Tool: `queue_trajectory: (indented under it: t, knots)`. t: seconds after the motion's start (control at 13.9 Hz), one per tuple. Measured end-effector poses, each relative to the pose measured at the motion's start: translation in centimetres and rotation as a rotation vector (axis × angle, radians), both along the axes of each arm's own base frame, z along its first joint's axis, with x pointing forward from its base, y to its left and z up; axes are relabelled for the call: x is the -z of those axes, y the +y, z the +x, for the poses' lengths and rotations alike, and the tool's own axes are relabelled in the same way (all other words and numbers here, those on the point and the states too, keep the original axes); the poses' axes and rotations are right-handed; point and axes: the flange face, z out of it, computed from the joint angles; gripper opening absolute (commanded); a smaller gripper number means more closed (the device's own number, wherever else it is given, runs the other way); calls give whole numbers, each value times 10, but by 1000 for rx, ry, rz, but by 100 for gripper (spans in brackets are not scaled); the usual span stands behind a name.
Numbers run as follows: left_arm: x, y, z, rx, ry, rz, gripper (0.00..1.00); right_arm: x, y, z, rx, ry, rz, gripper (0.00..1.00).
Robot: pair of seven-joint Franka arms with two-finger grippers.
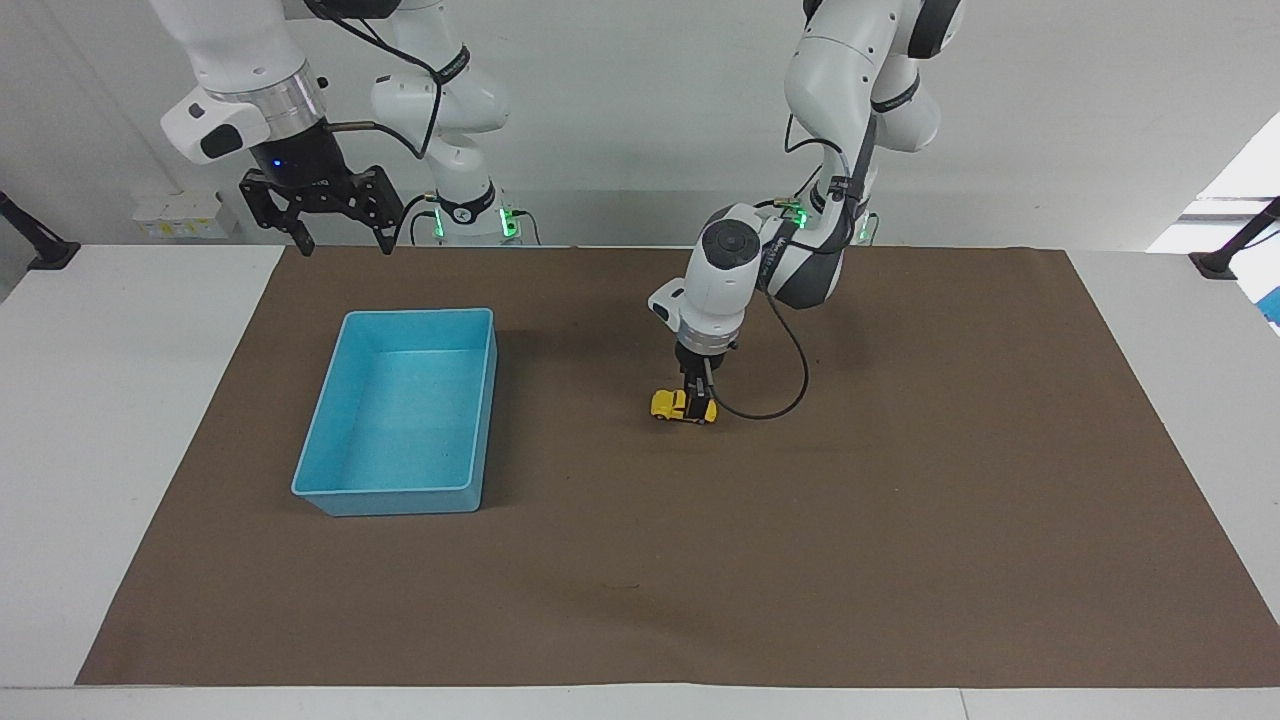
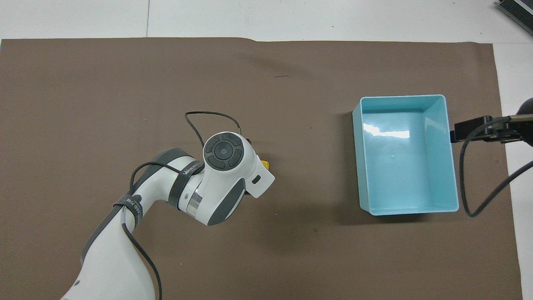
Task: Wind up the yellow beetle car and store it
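The yellow beetle car (image 1: 665,404) stands on the brown mat, mid-table, beside the light blue bin (image 1: 385,500) toward the left arm's end. My left gripper (image 1: 697,400) is down on the car's middle and covers part of its body. In the overhead view the left wrist hides all but a yellow sliver of the car (image 2: 264,163). My right gripper (image 1: 345,240) waits open and empty, raised over the mat's edge by the bin (image 2: 404,166).
The brown mat (image 1: 900,550) covers most of the white table. The bin holds nothing. A black cable loops from the left wrist (image 1: 790,390) just above the mat beside the car.
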Motion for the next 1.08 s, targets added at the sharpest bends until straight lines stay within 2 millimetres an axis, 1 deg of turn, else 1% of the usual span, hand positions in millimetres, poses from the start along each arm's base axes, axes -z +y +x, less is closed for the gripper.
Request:
queue_trajectory:
  t: [0.07,0.14,0.22,0.65,0.86,1.08]
  knots:
    - [1,0,-1,-12,2,1,26,0,0,0,0,0,0,100]
    - [0,-1,-1,-22,-1,-1,1,0,0,0,0,0,0,100]
    - [-2,-1,0,-27,-6,-5,0,0,0,0,0,0,0,100]
    - [-2,2,1,-63,2,2,0,0,0,0,0,0,0,100]
    - [-2,11,3,-77,8,20,0,0,0,0,0,0,0,100]
    - [-2,26,7,-81,17,62,0,0,0,0,0,0,0,100]
